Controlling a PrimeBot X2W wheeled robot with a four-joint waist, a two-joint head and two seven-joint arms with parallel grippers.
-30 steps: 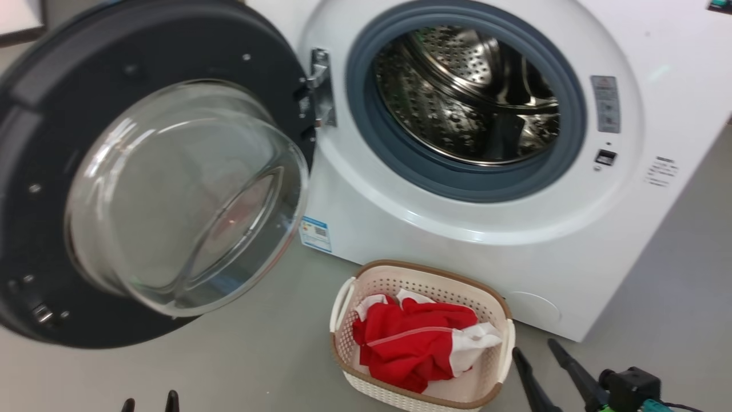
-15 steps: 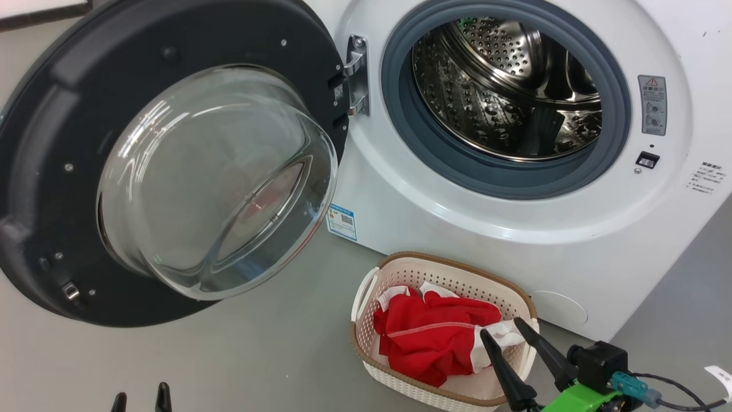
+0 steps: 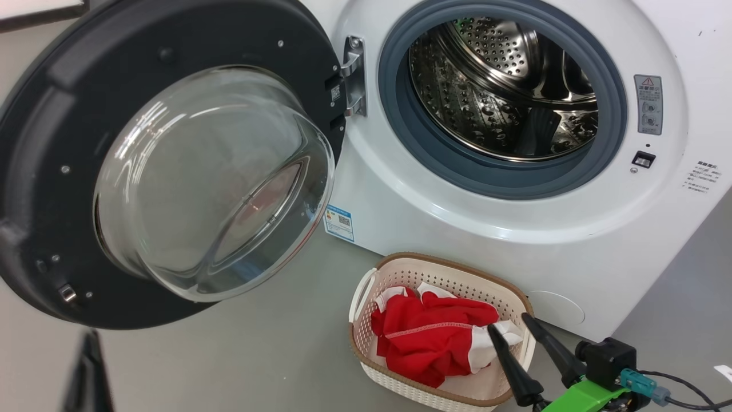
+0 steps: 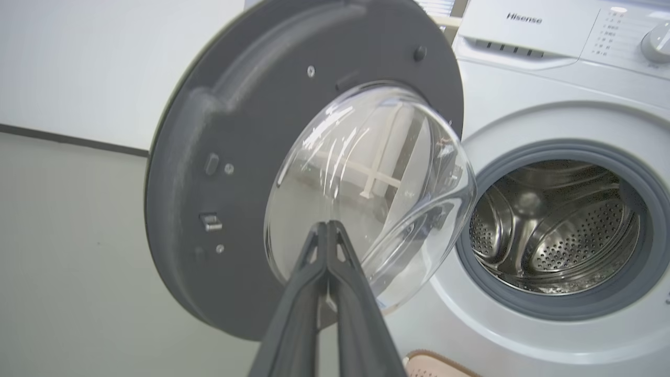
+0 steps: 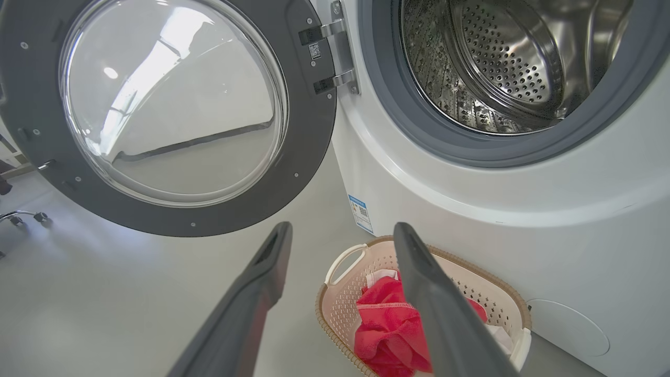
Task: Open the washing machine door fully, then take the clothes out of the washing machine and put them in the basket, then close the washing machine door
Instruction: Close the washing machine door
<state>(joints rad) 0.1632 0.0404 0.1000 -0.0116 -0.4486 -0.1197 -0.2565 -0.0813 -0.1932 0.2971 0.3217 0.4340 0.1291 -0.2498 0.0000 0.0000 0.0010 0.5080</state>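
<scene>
Head view: the washing machine door (image 3: pixel 171 171) is wide open, and the clothes (image 3: pixel 429 337) lie in the basket (image 3: pixel 452 265). Left wrist view: the left gripper (image 4: pixel 327 225) is pinched together, empty. Right wrist view: the right gripper (image 5: pixel 341 226) has its 2 fingers apart, empty.

Clothes (image 3: pixel 426 337) in basket (image 3: pixel 457 279) on floor (image 3: pixel 274 355) before washing machine (image 3: pixel 457 229), door (image 3: pixel 57 114) open to its L.

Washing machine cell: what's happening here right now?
The washing machine door hangs wide open, and the drum of the washing machine looks empty. The clothes lie in the basket on the floor in front. The right gripper is open and empty by the basket's right end. The left gripper is shut on nothing, pointing at the door's glass. Closing the door is what remains.
</scene>
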